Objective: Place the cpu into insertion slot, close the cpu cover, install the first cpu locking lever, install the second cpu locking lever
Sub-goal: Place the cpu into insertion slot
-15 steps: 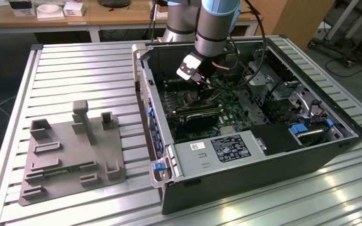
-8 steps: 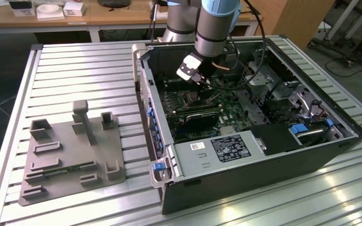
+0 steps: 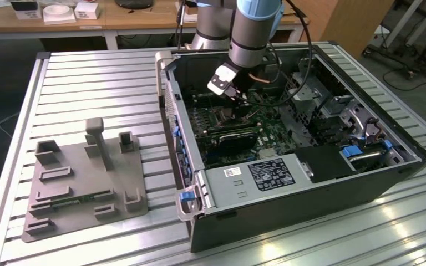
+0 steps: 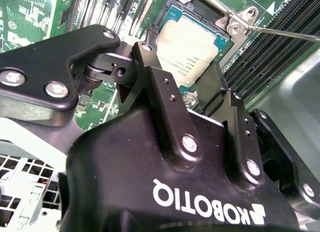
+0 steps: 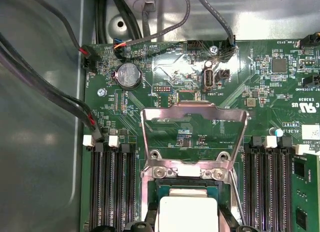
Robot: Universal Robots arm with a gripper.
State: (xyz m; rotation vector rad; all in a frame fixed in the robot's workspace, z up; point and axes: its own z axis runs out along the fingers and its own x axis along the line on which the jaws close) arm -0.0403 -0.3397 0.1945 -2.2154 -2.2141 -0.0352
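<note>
On a slatted metal table (image 3: 95, 77), open computer case (image 3: 309, 202), gripper (image 4: 182, 72) spread over seated cpu (image 4: 187, 44), cpu cover (image 5: 195, 108) raised, desk (image 3: 124, 19) behind.

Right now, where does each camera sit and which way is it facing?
Exterior view: off the arm, above, looking down into the open computer case; the arm reaches in.
Second wrist view: on the arm, looking past the claw at the cpu.
First wrist view: on the arm, facing the motherboard and open cpu cover.
Both wrist views share the cpu.
</note>
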